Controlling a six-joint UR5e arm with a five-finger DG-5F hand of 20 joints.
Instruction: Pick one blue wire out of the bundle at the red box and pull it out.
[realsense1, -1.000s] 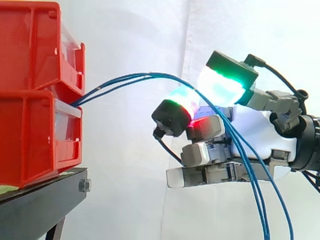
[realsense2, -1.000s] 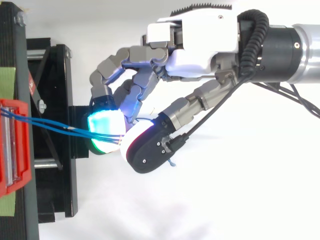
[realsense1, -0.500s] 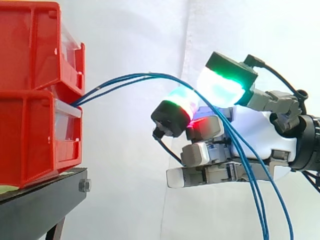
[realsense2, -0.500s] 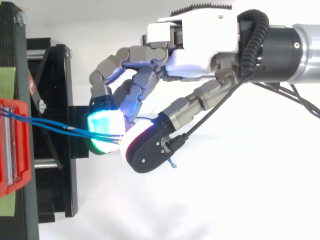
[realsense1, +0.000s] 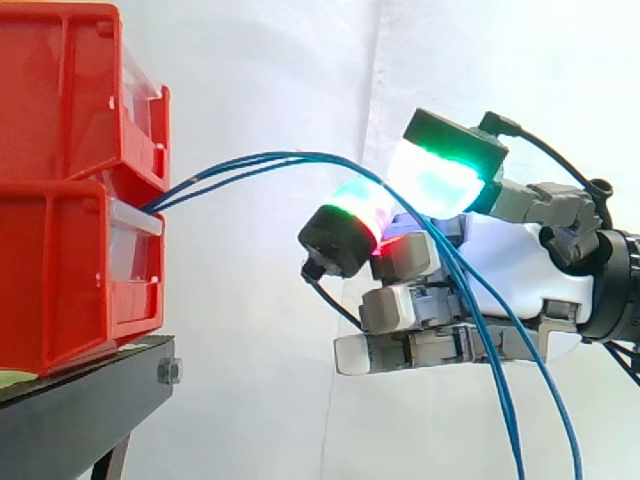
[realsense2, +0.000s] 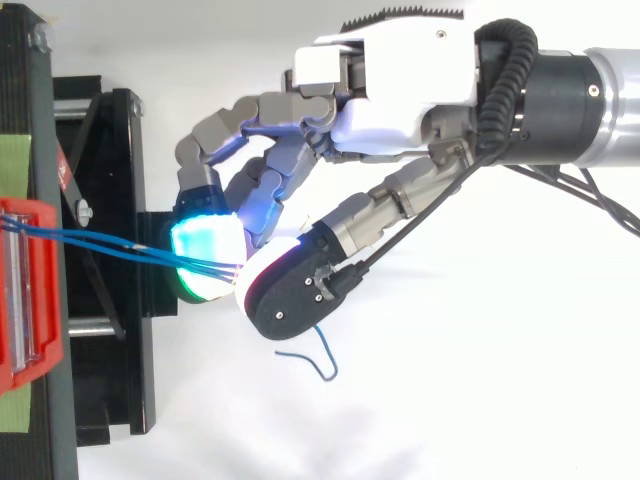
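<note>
Blue wires (realsense1: 290, 156) arcing out from the red box (realsense1: 60, 270), pinched well clear of it between curled glowing pads (realsense1: 435, 180) of the hand (realsense1: 545, 265). Sorting step, seemingly. Next: drawing further from the red box, keeping one strand only.

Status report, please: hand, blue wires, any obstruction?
Hand shut on thin blue wires, pinched between glowing pads. Wires run to stacked red plastic bins. No obstruction seen.

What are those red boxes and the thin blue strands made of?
The red boxes look like moulded plastic: glossy, ribbed walls, with a translucent front panel. The blue wires seem plastic-coated and springy, since they arch smoothly rather than hang limp. What lies inside the wires is hidden.
</note>
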